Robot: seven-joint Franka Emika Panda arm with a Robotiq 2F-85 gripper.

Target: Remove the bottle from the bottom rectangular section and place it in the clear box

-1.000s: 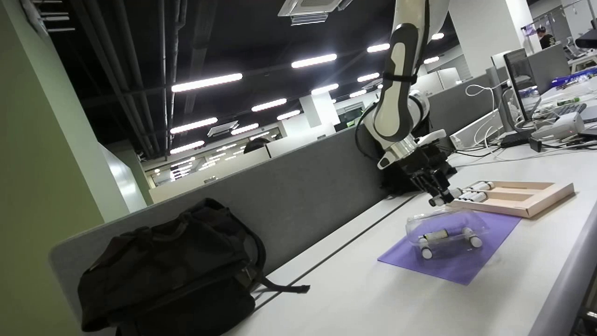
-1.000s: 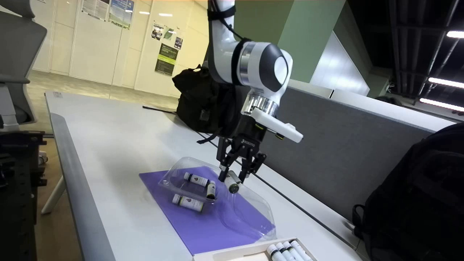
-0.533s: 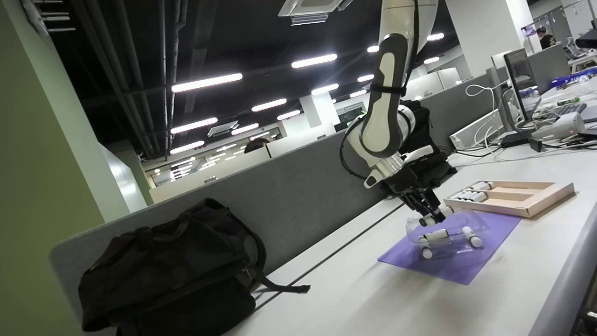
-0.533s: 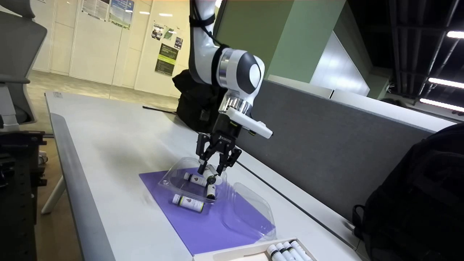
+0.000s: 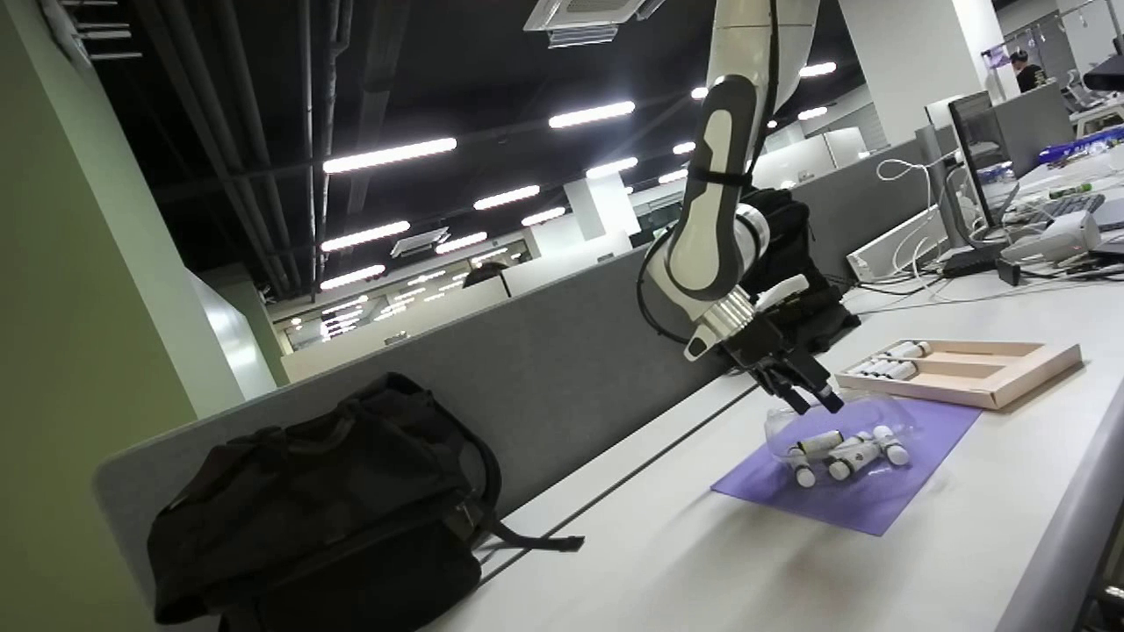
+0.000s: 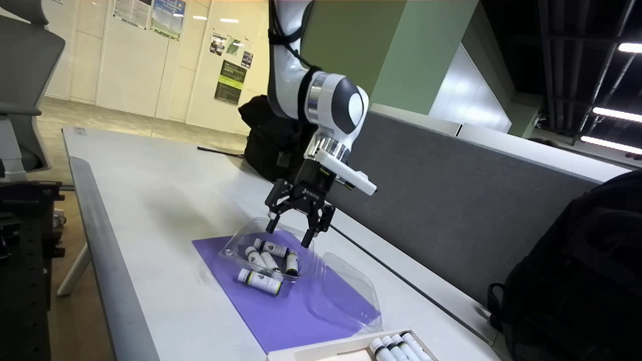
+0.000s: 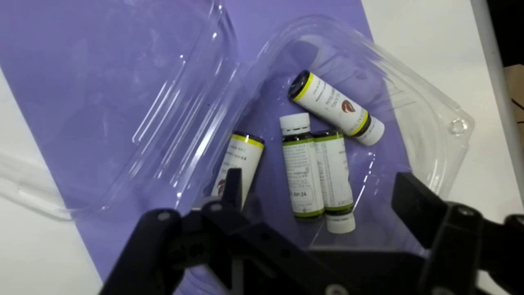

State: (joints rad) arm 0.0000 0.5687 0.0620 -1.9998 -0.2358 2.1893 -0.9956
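Note:
My gripper (image 6: 289, 234) stands open above the clear box (image 7: 450, 123), its fingers wide apart with nothing between them. In the wrist view, two green-banded bottles, a near bottle (image 7: 301, 176) and its neighbour (image 7: 333, 172), lie side by side in the box. Around them are yellow-banded bottles, such as the slanted bottle (image 7: 331, 104) and the partly covered bottle (image 7: 239, 157) behind a finger. The box's lid (image 6: 351, 281) is folded back flat. The wooden tray (image 5: 1041, 376) holds several white-capped bottles (image 6: 398, 348) in a row; which division is the bottom rectangular section I cannot tell.
A purple mat (image 6: 296, 321) lies beneath the box on the white desk. Along the back runs a grey partition (image 5: 562, 369), with black backpacks (image 5: 325, 509) by it. Cables and a monitor (image 5: 983, 158) stand beyond the tray.
My gripper, holding two bottles a second ago, has moved away from the tray side to over the clear box and opened. Both bottles now lie in the box.

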